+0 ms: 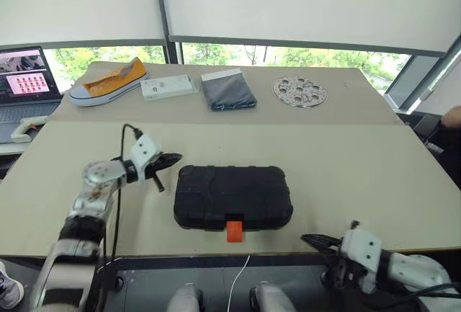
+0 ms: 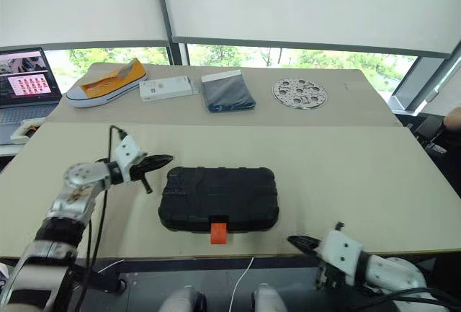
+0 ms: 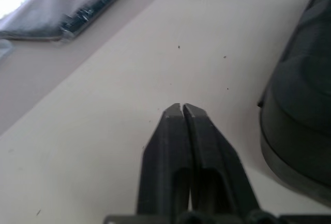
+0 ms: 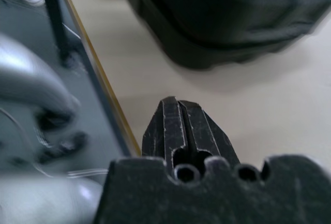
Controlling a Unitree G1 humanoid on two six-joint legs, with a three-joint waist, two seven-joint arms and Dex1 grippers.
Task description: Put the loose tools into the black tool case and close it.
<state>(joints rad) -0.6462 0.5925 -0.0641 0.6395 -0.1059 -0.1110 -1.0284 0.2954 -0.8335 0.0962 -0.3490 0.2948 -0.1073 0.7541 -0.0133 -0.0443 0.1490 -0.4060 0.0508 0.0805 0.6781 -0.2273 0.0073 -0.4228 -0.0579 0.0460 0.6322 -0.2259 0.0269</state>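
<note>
The black tool case (image 1: 233, 197) lies shut on the table near its front edge, its orange latch (image 1: 234, 230) sticking out of the front side. The loose tools are out of view. My left gripper (image 1: 174, 158) hovers just off the case's back left corner, shut and empty; the left wrist view shows its fingers (image 3: 178, 125) pressed together over bare table beside the case (image 3: 302, 105). My right gripper (image 1: 311, 240) is shut and empty at the table's front edge, right of the latch, with the case (image 4: 217, 17) ahead of it.
Along the far side of the table lie a yellow-and-white shoe (image 1: 108, 81), a white box (image 1: 168, 86), a dark folded cloth (image 1: 227, 89) and a round perforated metal disc (image 1: 299, 91). A laptop (image 1: 25, 81) stands at the far left.
</note>
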